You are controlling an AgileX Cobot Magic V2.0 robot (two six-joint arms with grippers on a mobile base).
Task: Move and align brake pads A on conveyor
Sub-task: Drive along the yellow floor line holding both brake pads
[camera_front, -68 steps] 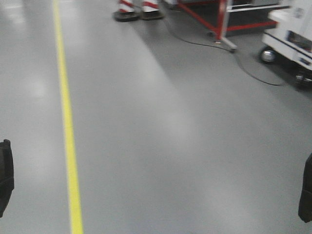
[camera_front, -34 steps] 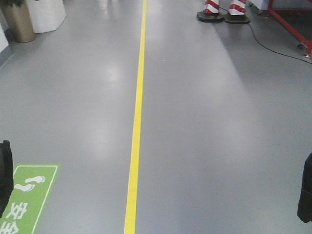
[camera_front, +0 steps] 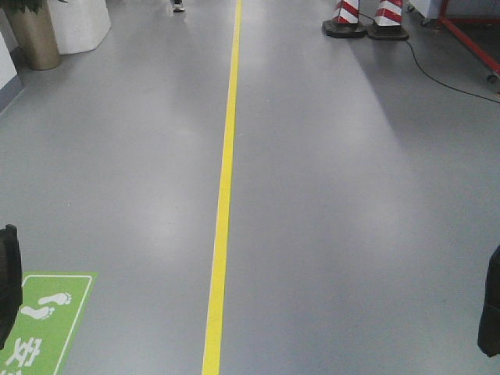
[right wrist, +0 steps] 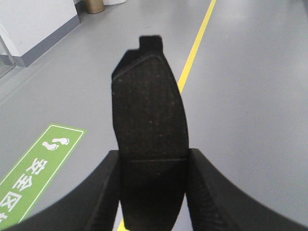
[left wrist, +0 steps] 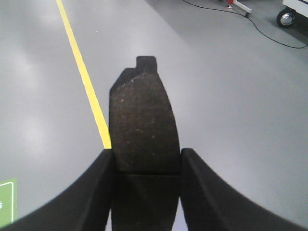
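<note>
A dark grey-brown brake pad (left wrist: 143, 120) with a small tab at its far end juts forward from my left gripper (left wrist: 147, 161), which is shut on it across its width near the centre groove. My right gripper (right wrist: 153, 161) is likewise shut on a second dark brake pad (right wrist: 150, 110), tab pointing away. Both pads hang in the air over the grey floor. In the front view only the dark edges of the two pads show, at the left and right borders (camera_front: 491, 312). The conveyor is out of view.
A yellow floor line (camera_front: 224, 195) runs straight ahead. A green footprint sign (camera_front: 39, 320) lies on the floor at lower left. Red-and-white striped cones (camera_front: 363, 19), a black cable (camera_front: 445, 78) and a red frame (camera_front: 469, 27) stand at far right; a gold planter (camera_front: 31, 35) at far left.
The front view has swung left: the yellow line moved from the left to the centre, and the green sign and planter came into view. The pad edges kept their places.
</note>
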